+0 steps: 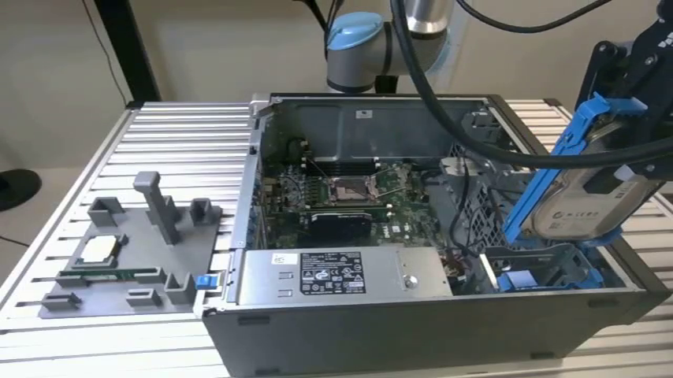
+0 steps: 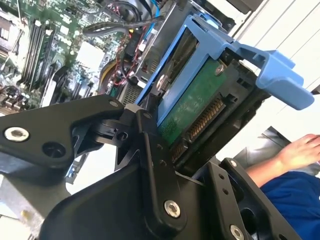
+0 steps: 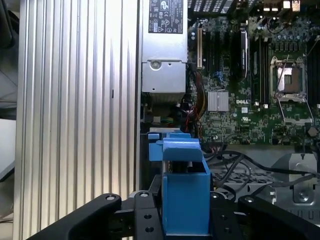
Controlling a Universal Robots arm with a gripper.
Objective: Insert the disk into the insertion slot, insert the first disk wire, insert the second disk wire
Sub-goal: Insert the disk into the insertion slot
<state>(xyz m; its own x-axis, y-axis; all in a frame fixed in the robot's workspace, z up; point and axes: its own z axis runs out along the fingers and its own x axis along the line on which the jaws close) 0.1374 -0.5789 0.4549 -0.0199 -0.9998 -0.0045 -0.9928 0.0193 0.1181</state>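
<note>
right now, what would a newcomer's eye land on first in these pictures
The blue-framed disk, held tilted in the gripper at the exterior view's right, over the insertion slot. Next, the open computer case with its green motherboard exposed. In the second wrist view, a person's hand shows beyond the disk.

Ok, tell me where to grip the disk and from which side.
Clamp the disk across its upper part, coming from above, as the gripper does now: it hangs tilted with its lower end toward the insertion slot, so that end should stay free to go in.
</note>
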